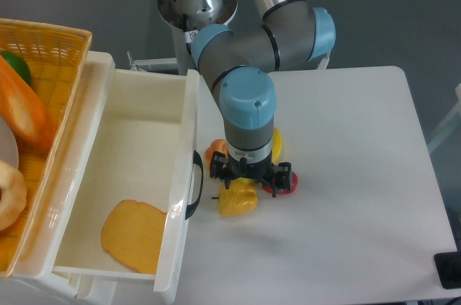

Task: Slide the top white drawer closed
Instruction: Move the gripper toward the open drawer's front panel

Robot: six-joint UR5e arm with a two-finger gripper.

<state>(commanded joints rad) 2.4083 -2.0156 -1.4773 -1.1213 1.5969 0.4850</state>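
Note:
The top white drawer (144, 139) stands pulled out to the right, its tray open to view. Its flat front panel (186, 175) carries a black curved handle (195, 186) facing the table. A flat orange-yellow piece (134, 236) lies inside it near the front corner. My gripper (248, 181) points straight down, to the right of the handle and apart from it, over a cluster of toy foods. The fingertips are in view, and the jaws are open.
A yellow toy pepper (238, 202), a red piece (287, 184), an orange piece (215, 151) and a yellow piece (277, 143) lie under and around the gripper. A yellow wicker basket (50, 49) with toy food sits left of the drawer. The white table (353, 175) extends to the right.

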